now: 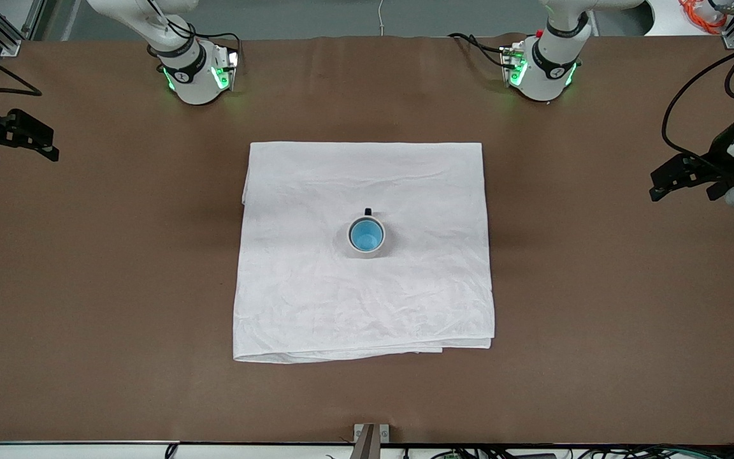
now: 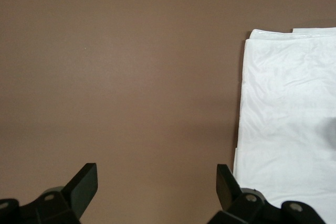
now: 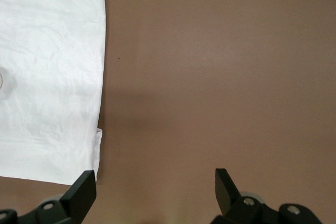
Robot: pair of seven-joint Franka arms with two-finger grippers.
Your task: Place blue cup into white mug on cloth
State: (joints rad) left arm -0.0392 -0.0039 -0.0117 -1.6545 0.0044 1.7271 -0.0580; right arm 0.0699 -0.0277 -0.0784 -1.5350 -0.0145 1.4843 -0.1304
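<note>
One cloth (image 1: 363, 252) lies flat on the brown counter (image 1: 86, 287), and everything else is placed from it. The right gripper (image 1: 20, 137) hangs over bare counter off the cloth's edge at the right arm's end, its fingers (image 3: 83, 192) spread apart with nothing between them; that arm waits. Near the middle of the cloth stands one white mug (image 1: 367, 236), upright, its black handle pointing toward the robots' bases. One blue cup (image 1: 366, 234) sits inside the mug, bright blue interior showing. Nothing stands around the mug. The left gripper (image 1: 685, 178) hangs over bare counter off the cloth's edge at the left arm's end, fingers (image 2: 227, 184) likewise apart and empty, moving slowly.
</note>
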